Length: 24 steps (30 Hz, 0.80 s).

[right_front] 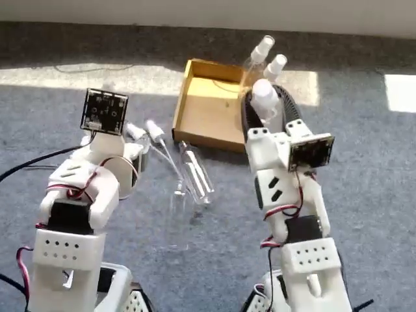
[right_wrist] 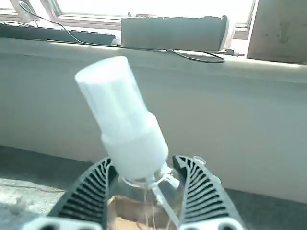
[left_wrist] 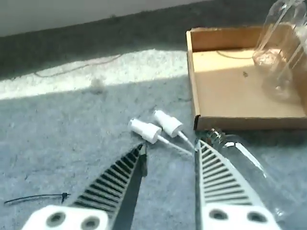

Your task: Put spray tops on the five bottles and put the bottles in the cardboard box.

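Bottle (right_wrist: 127,124) with a white spray top sits clamped in the right tool (right_wrist: 144,165), at the cardboard box's (right_front: 208,114) three o'clock edge. Left tool (left_wrist: 170,146) gapes open over the carpet (right_front: 364,195). Two loose spray tops (left_wrist: 146,130) lie at the box's eight o'clock, a bare bottle (right_front: 195,170) at its six.

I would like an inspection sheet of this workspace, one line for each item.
Surface: grey carpet, partly sunlit.
Job's things: cardboard box holding two capped bottles; two loose spray tops on the carpet; uncapped bottle lying beside the box.
Clutter: black cable tie.
Grippers: left gripper open, near the spray tops; right gripper shut on a third capped bottle.
Cables: black cable on the carpet.
Surroundings: wall and window sill.
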Tool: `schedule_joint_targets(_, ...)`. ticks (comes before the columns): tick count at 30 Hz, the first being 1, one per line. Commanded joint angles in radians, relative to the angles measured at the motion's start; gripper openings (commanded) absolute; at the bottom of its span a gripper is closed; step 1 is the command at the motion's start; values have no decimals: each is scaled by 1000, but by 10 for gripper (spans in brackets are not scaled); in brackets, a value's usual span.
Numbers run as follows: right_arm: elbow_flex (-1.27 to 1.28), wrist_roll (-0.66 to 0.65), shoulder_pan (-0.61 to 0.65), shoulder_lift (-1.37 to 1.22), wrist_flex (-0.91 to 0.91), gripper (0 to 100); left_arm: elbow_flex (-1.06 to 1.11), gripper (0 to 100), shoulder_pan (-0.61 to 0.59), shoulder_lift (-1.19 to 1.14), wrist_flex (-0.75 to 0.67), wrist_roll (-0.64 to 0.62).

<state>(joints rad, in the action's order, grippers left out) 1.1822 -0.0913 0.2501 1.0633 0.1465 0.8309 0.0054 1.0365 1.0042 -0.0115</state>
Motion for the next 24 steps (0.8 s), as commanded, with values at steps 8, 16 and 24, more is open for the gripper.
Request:
schedule_joint_targets(8,-74,51,-19,-564,524,4,292,158,-76,15,-270,2)
schedule_joint_targets(16,-189,298,-88,-759,578,4,308,158,-73,15,-285,2)
schedule_joint_targets(24,-243,295,-84,-891,578,4,309,158,-73,15,-285,2)
